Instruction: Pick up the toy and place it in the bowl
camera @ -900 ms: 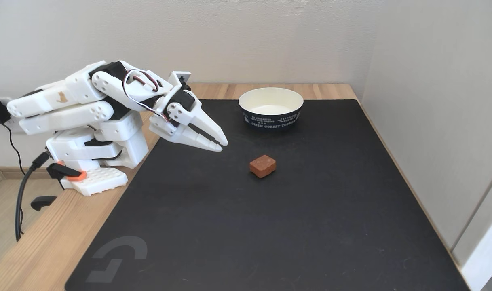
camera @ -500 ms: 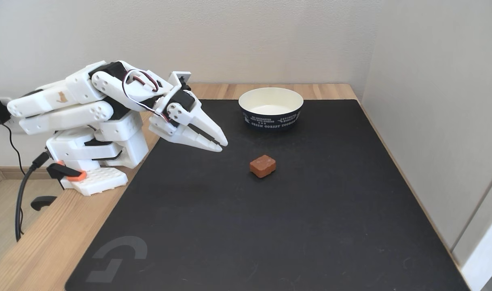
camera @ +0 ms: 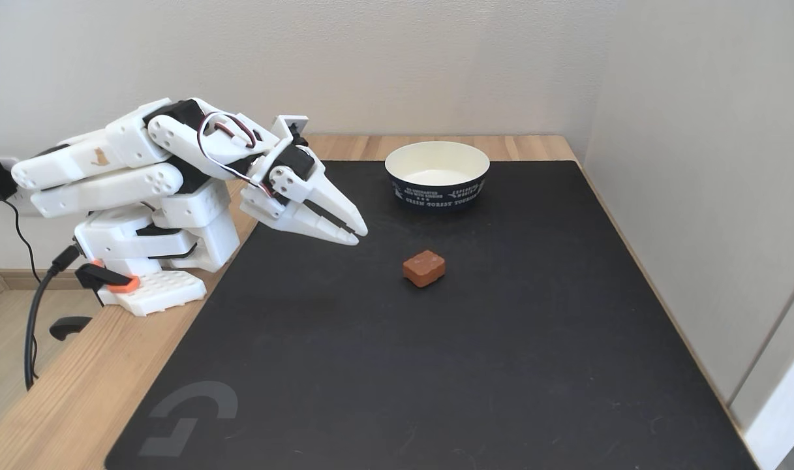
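Here, in the fixed view, the gripper (camera: 356,235) is seen left of centre in the frame, folded low over the black mat (camera: 436,365), its 2 white fingers (camera: 335,199) drawn together to a point with nothing held between them. The toy (camera: 424,267) lies on the mat a little right of and below the fingertips, near but clearly apart from them, so the coming reach is judged to run rightward and slightly toward the lower edge of the frame. The toy's long axis appears to run from lower left to upper right. The bowl (camera: 437,189) stands upright above the toy, toward the upper centre, empty. Counted: 1 arm, 1 gripper, 1 toy, 1 bowl, 1 mat.
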Motion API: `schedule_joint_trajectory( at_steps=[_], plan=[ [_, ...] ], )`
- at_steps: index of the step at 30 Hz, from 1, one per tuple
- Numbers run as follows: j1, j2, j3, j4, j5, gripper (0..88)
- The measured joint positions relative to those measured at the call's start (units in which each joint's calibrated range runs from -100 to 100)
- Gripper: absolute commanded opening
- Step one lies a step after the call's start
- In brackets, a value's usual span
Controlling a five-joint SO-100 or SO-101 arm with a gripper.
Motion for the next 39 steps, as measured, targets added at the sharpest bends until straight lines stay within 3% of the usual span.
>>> schedule_joint_trajectory(
  at_steps=[26, 29, 30, 31, 33, 39],
  plan=[
    [0.0, 0.0, 0.0, 0.0, 0.0, 3.0],
    [0.0, 0.0, 0.0, 0.0, 0.0, 11.3],
    [0.0, 0.0, 0.0, 0.0, 0.0, 17.1],
    [0.0, 0.0, 0.0, 0.0, 0.0, 28.6],
    [0.0, 0.0, 0.0, 0.0, 0.0, 36.0],
    [-0.7, 0.0, 0.0, 1.0, 0.0, 36.8]
  ],
)
